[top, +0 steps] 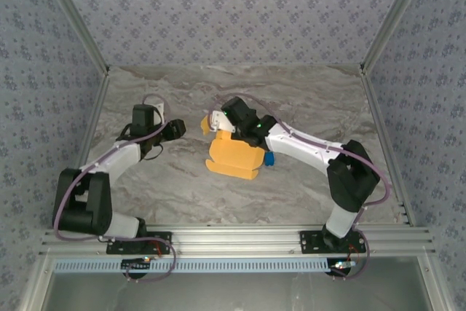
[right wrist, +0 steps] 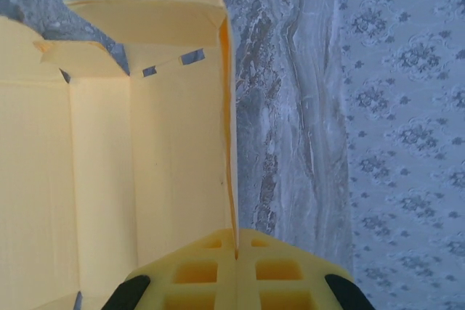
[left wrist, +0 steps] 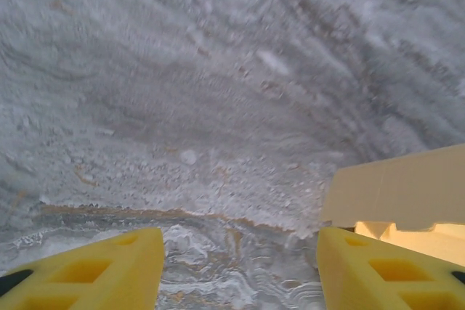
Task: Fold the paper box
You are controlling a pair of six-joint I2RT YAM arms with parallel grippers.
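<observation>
Yellow-orange thin cardboard paper box (top: 234,158), half folded, lies on the grey marbled table (top: 313,92), one upright wall pinched between the closed jaws of the right gripper (right wrist: 236,243), whose arm reaches in leftwards. The left gripper (left wrist: 240,259), its elbow bent low, hangs with jaws spread wide, the box edge just beyond its right finger
</observation>
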